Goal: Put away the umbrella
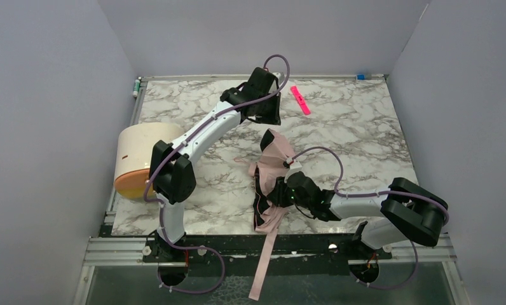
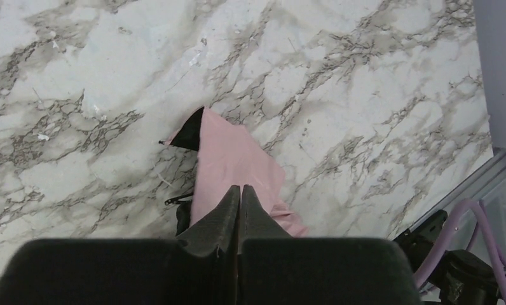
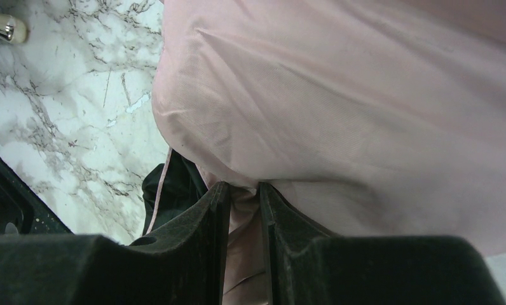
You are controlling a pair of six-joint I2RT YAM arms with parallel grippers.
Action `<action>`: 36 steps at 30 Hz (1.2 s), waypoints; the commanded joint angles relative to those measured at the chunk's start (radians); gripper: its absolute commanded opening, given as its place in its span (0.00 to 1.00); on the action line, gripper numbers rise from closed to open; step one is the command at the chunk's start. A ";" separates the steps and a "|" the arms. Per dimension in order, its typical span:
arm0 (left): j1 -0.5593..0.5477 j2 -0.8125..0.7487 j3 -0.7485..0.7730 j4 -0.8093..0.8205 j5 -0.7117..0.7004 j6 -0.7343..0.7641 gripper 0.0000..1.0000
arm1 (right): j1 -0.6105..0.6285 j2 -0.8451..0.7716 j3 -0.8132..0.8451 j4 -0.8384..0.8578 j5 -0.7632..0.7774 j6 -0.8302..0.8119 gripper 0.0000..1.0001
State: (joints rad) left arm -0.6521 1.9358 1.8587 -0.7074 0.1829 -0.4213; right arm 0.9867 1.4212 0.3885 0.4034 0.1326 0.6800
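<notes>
A pale pink fabric folding umbrella with black lining [image 1: 271, 170] lies crumpled near the middle of the white, grey-veined marble-patterned tabletop [image 1: 365, 133], with a pink strip of it trailing over the near edge. Plain grey-lilac walls [image 1: 47, 95] enclose the left, right and far sides. The right gripper [image 3: 244, 190] clamps a fold of fabric at the umbrella's near part. The left gripper [image 2: 239, 190] has its fingers pressed together over the far end, and whether it pinches cloth cannot be told.
</notes>
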 commanded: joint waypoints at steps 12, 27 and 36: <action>0.000 -0.070 0.036 -0.085 -0.005 0.032 0.76 | -0.005 0.028 -0.059 -0.216 0.011 -0.005 0.30; 0.003 -0.154 -0.216 0.003 -0.081 -0.108 0.74 | -0.005 0.012 -0.074 -0.211 0.012 0.010 0.30; -0.002 -0.086 -0.189 0.056 0.069 -0.133 0.50 | -0.005 0.014 -0.074 -0.207 0.012 0.012 0.30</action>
State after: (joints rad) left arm -0.6495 1.8153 1.6413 -0.6899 0.1654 -0.5343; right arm 0.9863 1.4040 0.3740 0.4034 0.1333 0.7059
